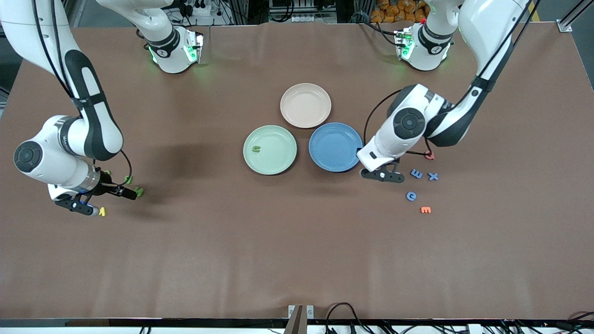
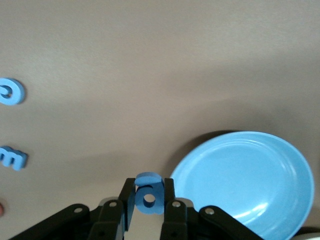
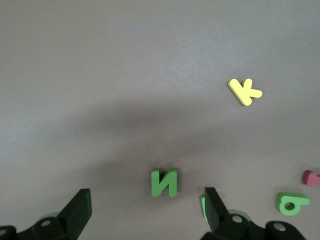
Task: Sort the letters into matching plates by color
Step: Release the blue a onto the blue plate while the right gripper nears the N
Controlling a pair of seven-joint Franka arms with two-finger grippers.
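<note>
Beside the blue plate (image 1: 335, 146), the left gripper (image 2: 148, 205) clamps a blue letter (image 2: 149, 194); next it should go over the plate. Well away from that plate, the right gripper (image 3: 145, 210) hangs spread over a green N (image 3: 164, 182).

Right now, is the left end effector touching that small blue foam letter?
Touching. The left wrist view shows the left end effector shut on the small blue foam letter, a finger against each side.

One letter (image 1: 255, 149) in a plate (image 1: 270, 167)

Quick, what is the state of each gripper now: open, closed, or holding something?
Left gripper: closed on a blue letter, beside the blue plate.
Right gripper: open, holding nothing, over the green letter N.
</note>
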